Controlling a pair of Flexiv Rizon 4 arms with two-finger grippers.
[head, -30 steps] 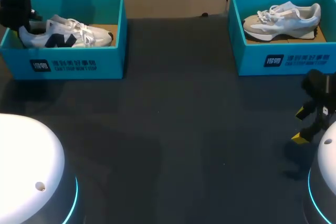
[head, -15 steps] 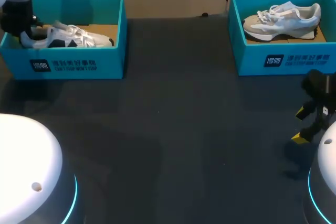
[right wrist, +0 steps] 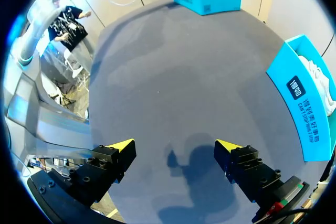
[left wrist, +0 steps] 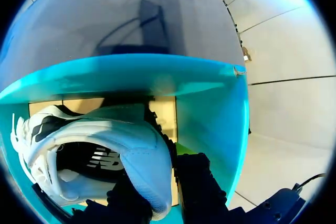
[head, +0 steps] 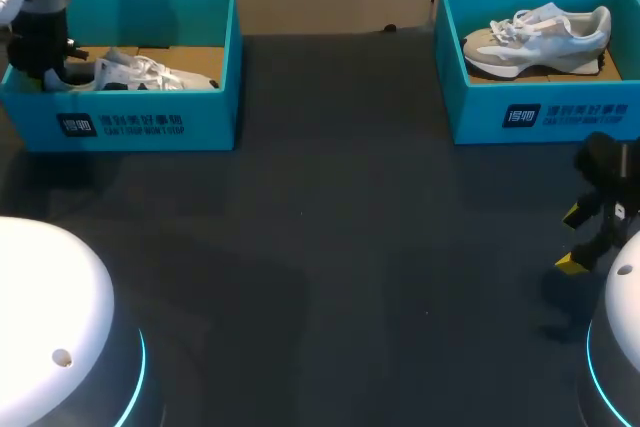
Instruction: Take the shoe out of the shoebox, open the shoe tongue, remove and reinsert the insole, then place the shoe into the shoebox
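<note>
A white sneaker with dark navy markings (head: 140, 72) lies low inside the teal shoebox (head: 150, 119) at the table's far left, toe to the right. My left gripper (head: 45, 59) is at its heel end, inside the box. In the left wrist view the gripper (left wrist: 167, 184) is shut on the sneaker's heel collar (left wrist: 142, 156), with the box wall (left wrist: 210, 124) just beside it; its yellow tips are hidden. My right gripper (head: 577, 237) hangs open near the table's right edge, and in its own view the right gripper (right wrist: 176, 150) has nothing between its fingers.
A second teal shoebox (head: 540, 112) at the far right holds a grey and white sneaker (head: 540, 35). In the right wrist view this second box (right wrist: 307, 108) is off to one side of the gripper. Dark tabletop (head: 330, 247) spreads between the boxes.
My left gripper has lowered the sneaker deeper into the left box, so less of it shows above the front wall. The right arm has not moved.
</note>
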